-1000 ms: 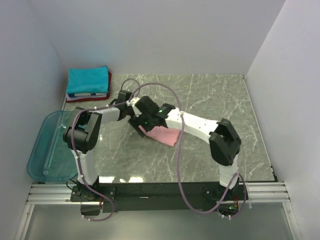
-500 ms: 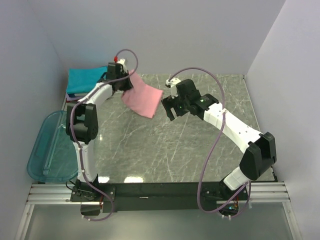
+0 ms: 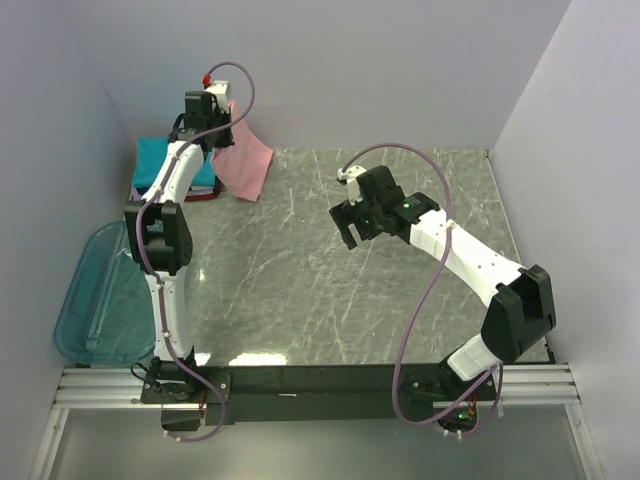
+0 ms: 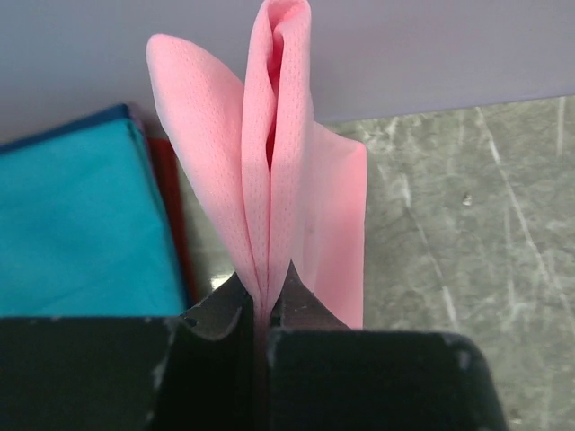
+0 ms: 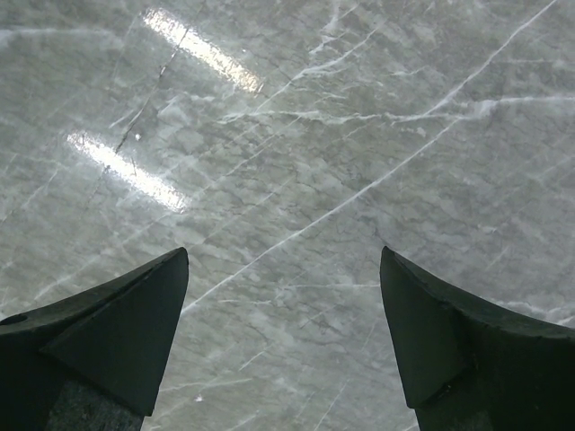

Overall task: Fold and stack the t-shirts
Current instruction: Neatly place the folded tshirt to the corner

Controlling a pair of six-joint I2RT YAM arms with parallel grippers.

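A folded light pink t-shirt (image 3: 245, 160) hangs in the air at the back left, pinched by my left gripper (image 3: 222, 128), which is shut on its edge. In the left wrist view the pink t-shirt (image 4: 269, 180) rises in folds from between the closed jaws of the left gripper (image 4: 262, 301). Just left of it a folded teal t-shirt (image 3: 160, 165) tops a stack with red and white edges (image 3: 200, 193); the teal cloth (image 4: 81, 224) shows beside the pink one. My right gripper (image 3: 353, 226) hovers open over bare marble, with nothing between its fingers (image 5: 117, 328).
A translucent blue plastic bin (image 3: 95, 295) sits on the table at its front left. White walls close in the back and both sides. The marble tabletop (image 3: 400, 300) spreads between the two arms.
My left gripper has carried the pink t-shirt from the table's middle up and back left, beside the stack. My right gripper let go, opened wide and drew away to the right.
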